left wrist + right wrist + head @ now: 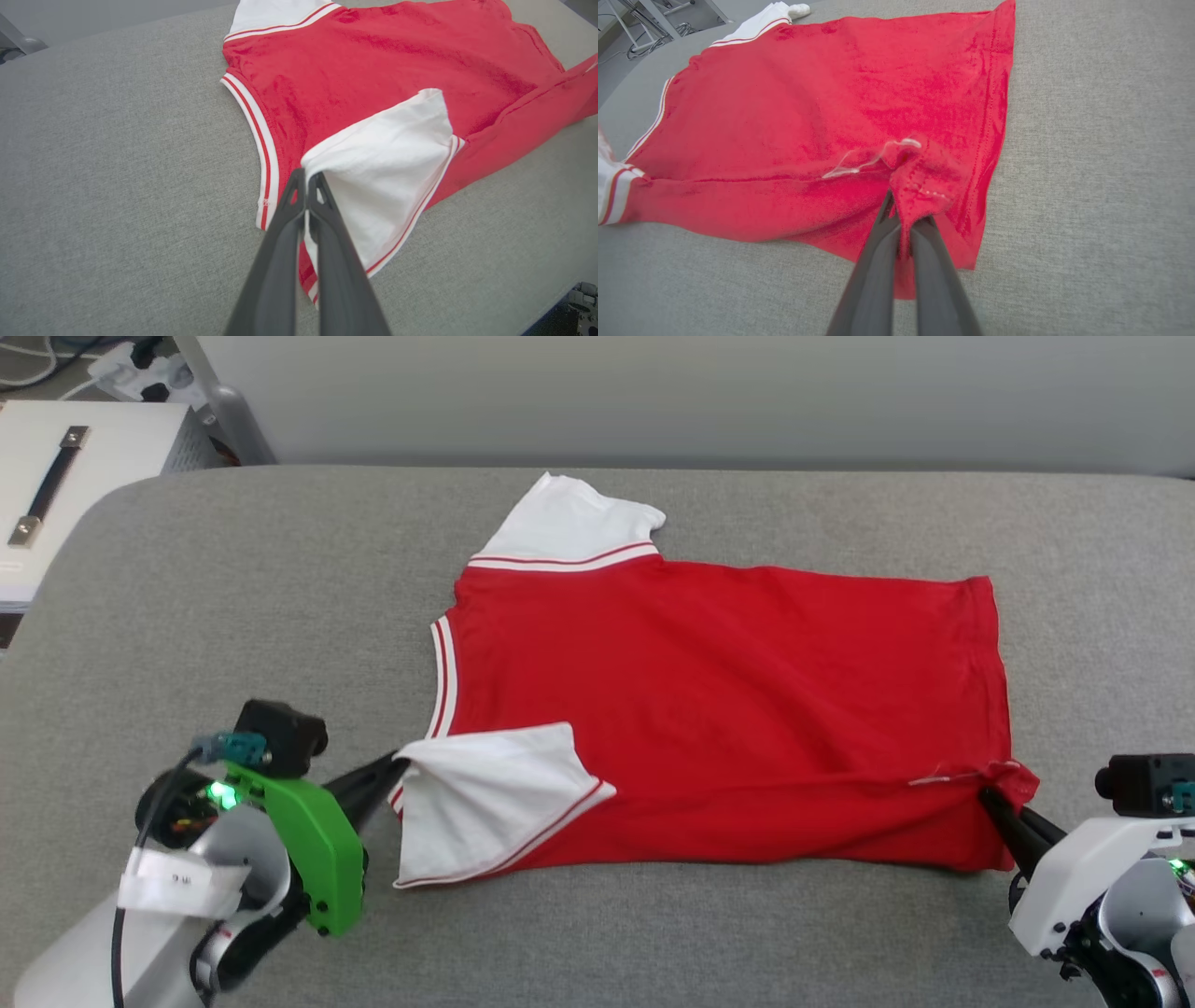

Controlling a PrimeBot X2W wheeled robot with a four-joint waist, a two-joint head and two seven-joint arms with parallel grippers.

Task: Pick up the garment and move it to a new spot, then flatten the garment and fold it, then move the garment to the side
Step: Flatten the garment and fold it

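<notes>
While both grippers pinch its near edge, the garment [728, 709] lies spread on the grey surface [233, 616].
Head view: red body mid-frame, far sleeve [569, 523] upper centre, near sleeve [485, 803] flipped over lower centre-left. The left gripper [400, 773], lower left, is clamped on the near sleeve's edge; the right gripper [990, 798], lower right, is clamped on the hem corner [1013, 779]. Left wrist view: fingers pressed together at centre, white cloth between tips. Right wrist view: fingers together at lower centre, bunched red corner pinched.
</notes>
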